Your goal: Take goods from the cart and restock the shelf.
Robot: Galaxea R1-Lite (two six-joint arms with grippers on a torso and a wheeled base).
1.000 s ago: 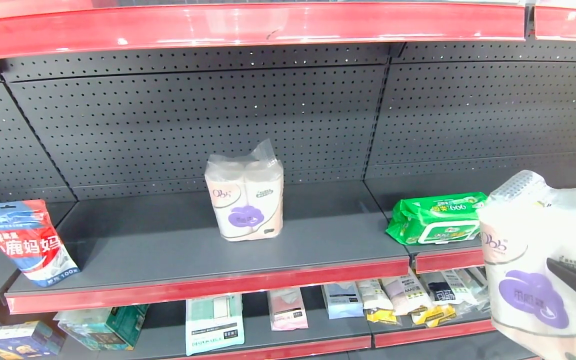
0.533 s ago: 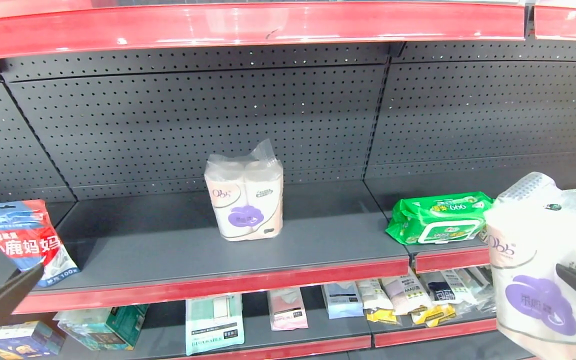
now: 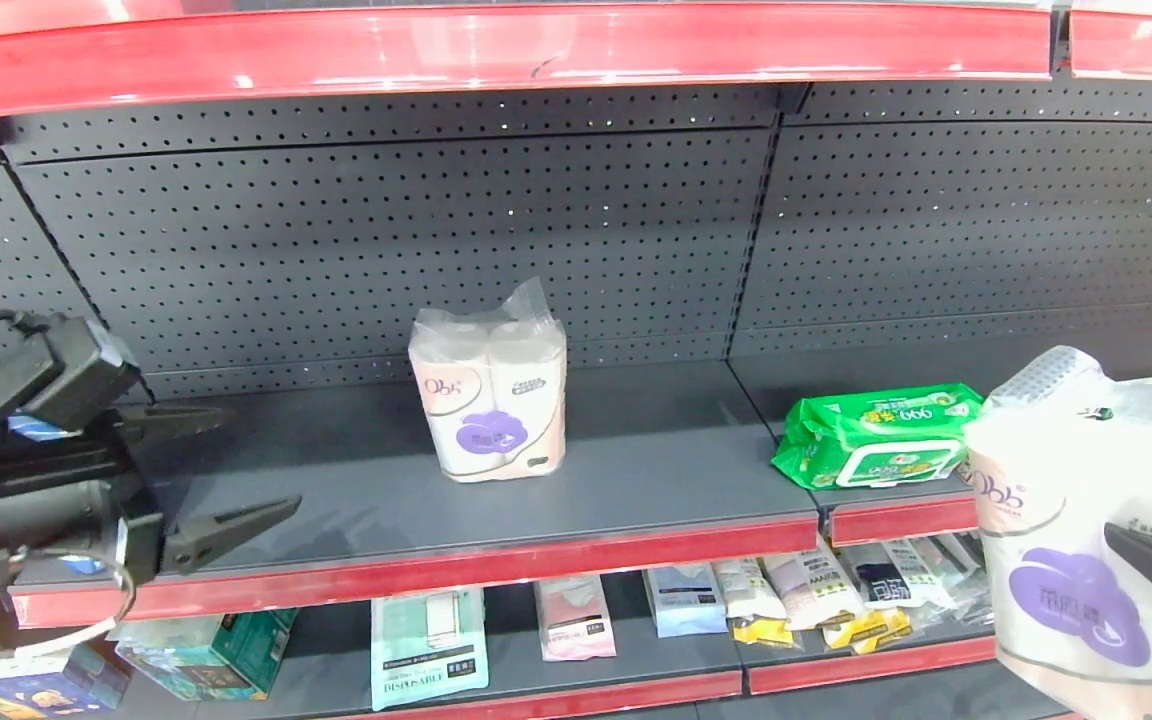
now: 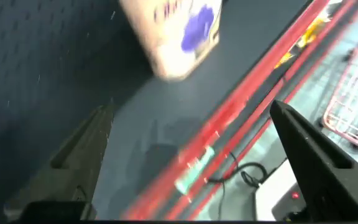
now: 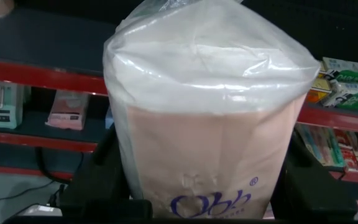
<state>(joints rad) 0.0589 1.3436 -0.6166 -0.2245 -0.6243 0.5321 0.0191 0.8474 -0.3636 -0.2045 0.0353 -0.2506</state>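
The right gripper [image 5: 204,186] squeezes a white plastic-wrapped pack of paper rolls [image 5: 210,93] between its jaws so it won't fall. The left gripper [image 3: 258,458] has jaws wide apart, empty.

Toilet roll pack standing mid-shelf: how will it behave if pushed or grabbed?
The toilet roll pack stands upright, taller than wide, so a high push would probably tip it. Probably light for its bulk and squashy: paper rolls in loose film. The film looks glossy and crinkles loose at the top, so it may slip in a gripper.
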